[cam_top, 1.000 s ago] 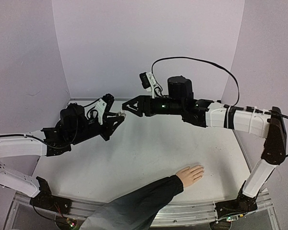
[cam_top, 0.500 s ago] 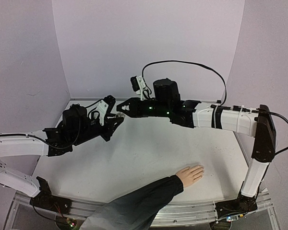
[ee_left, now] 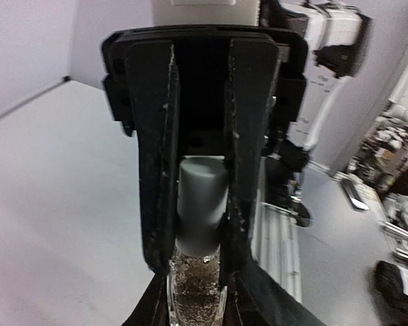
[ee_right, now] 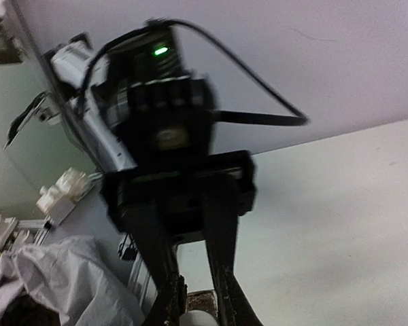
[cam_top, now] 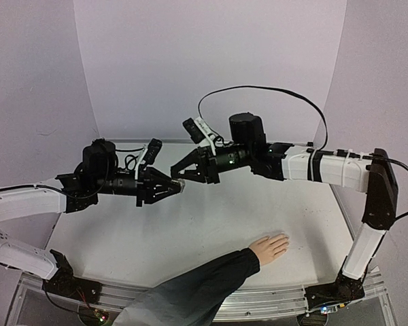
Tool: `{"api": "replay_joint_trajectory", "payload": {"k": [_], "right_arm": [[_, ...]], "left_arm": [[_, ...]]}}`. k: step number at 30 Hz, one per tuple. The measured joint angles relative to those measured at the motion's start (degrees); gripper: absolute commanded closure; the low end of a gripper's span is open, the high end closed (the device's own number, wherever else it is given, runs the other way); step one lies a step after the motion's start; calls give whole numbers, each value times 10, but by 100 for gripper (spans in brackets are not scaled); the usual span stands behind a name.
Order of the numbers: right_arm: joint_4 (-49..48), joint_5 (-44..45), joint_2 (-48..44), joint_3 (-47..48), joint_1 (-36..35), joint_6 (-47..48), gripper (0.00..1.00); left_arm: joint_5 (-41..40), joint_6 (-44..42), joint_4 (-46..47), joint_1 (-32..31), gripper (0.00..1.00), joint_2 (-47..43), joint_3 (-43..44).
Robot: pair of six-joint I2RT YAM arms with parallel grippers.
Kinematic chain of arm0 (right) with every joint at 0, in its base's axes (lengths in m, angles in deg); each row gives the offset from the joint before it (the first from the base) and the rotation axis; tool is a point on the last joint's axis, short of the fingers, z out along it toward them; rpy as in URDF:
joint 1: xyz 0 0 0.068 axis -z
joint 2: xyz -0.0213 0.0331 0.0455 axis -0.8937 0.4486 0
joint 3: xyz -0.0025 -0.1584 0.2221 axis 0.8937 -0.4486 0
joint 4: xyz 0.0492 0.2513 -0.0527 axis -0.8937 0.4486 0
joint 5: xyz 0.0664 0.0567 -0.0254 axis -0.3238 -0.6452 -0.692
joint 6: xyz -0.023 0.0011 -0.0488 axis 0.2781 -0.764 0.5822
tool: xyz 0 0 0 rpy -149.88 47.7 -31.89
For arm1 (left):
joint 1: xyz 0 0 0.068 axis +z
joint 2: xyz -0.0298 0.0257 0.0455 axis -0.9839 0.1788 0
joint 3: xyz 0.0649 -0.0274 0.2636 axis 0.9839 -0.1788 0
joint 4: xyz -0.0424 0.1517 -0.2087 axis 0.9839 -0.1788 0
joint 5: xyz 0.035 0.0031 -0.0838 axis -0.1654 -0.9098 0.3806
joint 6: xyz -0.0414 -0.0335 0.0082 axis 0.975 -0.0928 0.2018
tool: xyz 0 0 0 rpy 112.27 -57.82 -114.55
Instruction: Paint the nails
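Uncapping step (my read): polish bottle (ee_left: 194, 299) held mid-air betw. both arms, above mid worktop (cam_top: 211, 221).
L hand (cam_top: 175, 188): clamped tight on polish bottle; grey cap (ee_left: 201, 204) in view, glitter glass at L's tips.
R hand (cam_top: 183, 178): closed on bottle's far end, tip-to-tip w/ L; exact part gripped, can't tell.
Nails (cam_top: 284, 238): on pale fingers w/ black sleeve (cam_top: 204, 285), flat near front edge, well apart from both hands.
Doing it well: line up both wrists, twist w/o tilting, glass mouth up so nothing spills.
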Motion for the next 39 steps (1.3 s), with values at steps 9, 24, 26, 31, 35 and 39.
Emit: {"api": "replay_joint_trajectory", "payload": {"k": [9, 24, 26, 31, 35, 39], "right_arm": [[10, 26, -57, -38, -26, 22, 25], [152, 213, -58, -2, 12, -117, 19], [165, 207, -45, 34, 12, -122, 22], [191, 194, -1, 115, 10, -134, 32], [219, 189, 35, 154, 10, -138, 44], [243, 181, 52, 166, 10, -143, 54]], "left_arm": [[124, 37, 18, 8, 100, 14, 29], [-158, -81, 42, 9, 100, 8, -5], [-163, -89, 42, 9, 100, 7, -5], [-167, -113, 33, 9, 100, 7, -10], [-167, -125, 24, 9, 100, 6, -13], [-167, -131, 20, 9, 100, 5, -16]]}}
